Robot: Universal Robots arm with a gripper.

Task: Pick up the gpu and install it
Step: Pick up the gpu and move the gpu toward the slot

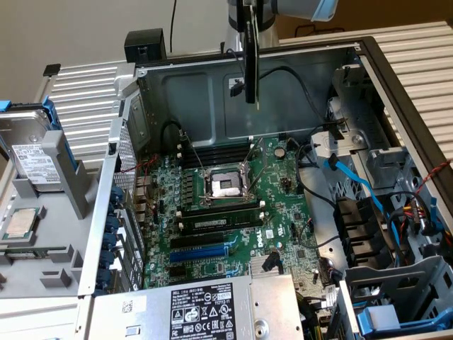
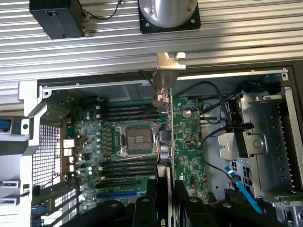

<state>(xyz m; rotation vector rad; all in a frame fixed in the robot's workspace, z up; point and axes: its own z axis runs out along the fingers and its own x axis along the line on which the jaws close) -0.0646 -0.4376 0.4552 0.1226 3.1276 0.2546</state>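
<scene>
Green board seen edge-on: we have the gpu clamped in the jaws, part-closed on its upper end. It hangs upright above the motherboard, not touching it, near the motherboard's far edge.

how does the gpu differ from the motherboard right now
The gpu hangs upright, edge-on, in the gripper above the open case; the motherboard lies flat inside it. The gpu is a small card; the motherboard is far larger, covering much of the case floor. Both are circuit boards.
</scene>
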